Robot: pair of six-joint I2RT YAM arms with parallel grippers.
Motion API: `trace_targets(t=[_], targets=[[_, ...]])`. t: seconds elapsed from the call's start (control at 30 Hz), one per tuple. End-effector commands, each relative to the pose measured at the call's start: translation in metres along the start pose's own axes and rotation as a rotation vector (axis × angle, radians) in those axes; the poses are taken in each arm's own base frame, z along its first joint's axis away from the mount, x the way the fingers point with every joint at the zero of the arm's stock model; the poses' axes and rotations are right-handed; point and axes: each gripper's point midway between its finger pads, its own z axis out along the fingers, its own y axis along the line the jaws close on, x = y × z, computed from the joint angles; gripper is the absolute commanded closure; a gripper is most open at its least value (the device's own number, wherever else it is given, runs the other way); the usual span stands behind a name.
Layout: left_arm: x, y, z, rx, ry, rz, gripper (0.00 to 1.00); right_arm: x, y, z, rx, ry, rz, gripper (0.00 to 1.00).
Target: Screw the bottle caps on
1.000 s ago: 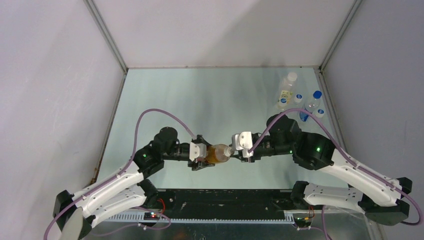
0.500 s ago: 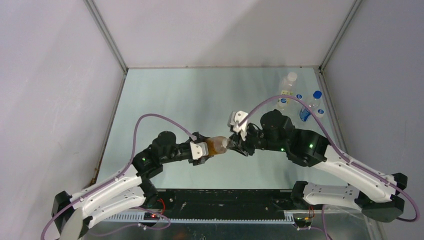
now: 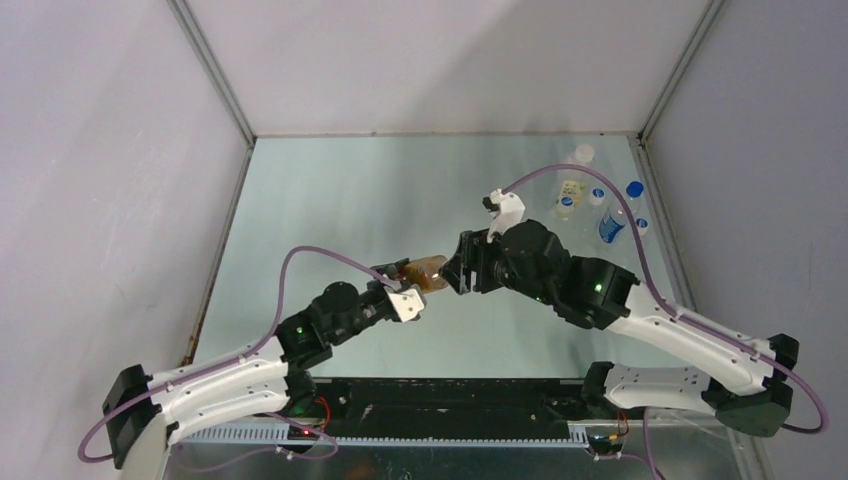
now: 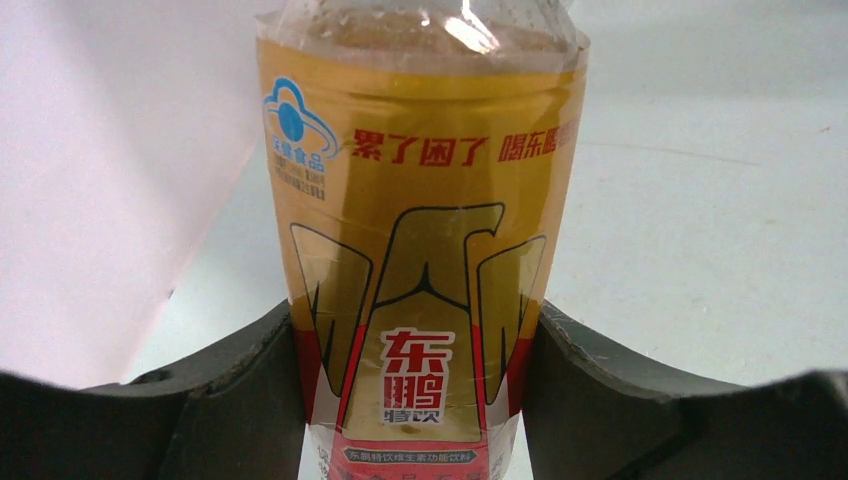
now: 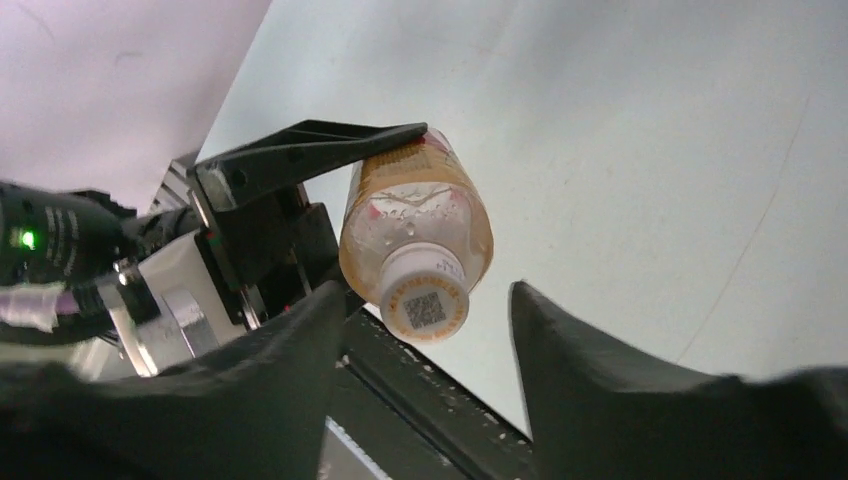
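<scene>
The left arm reaches from its base at the near left edge toward the middle of the pale green table (image 3: 350, 200), with the forearm low and the wrist turned to the right. The left gripper (image 3: 408, 290) pinches the empty clear plastic bottle with the red-orange label (image 4: 420, 250). Its two dark fingers (image 4: 240, 390) press on the lower part of the label, one on each side. The bottle is held off the table, tilted, with its neck pointing at the right arm. The right arm bends in from the near right corner, and the right gripper (image 5: 428, 292) faces the neck end-on. Its fingers are spread, one on each side of the small round white plastic cap (image 5: 424, 305) sitting on the neck, and they do not touch it.
</scene>
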Motion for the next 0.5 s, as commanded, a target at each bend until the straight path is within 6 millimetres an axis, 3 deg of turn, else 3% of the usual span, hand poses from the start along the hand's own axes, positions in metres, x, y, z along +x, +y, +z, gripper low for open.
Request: trace_targets(t=[0.0,0.1,0.13,0.23,0.33,0.47], targets=[[-0.034,0.018,-0.002,-0.019,-0.105,-0.037,0.89,-0.032,0.014,-0.023,-0.107,-0.137,-0.199,0.31],[-0.026,0.002,-0.006,0.105,-0.074,-0.064,0.89,-0.032,0.013,-0.044,-0.171,-0.145,-0.407,0.25],[-0.029,0.006,-0.007,0.112,-0.074,-0.075,0.89,-0.030,0.012,-0.047,-0.193,-0.139,-0.529,0.24],[-0.028,-0.009,-0.015,0.248,-0.063,-0.111,0.90,-0.016,0.028,-0.068,-0.376,-0.123,-0.759,0.24],[-0.037,-0.022,-0.019,0.351,-0.094,-0.133,0.91,-0.004,0.031,-0.076,-0.475,-0.113,-0.962,0.25],[-0.042,-0.035,-0.021,0.445,-0.105,-0.145,0.91,0.008,0.027,-0.072,-0.520,-0.077,-1.100,0.28]])
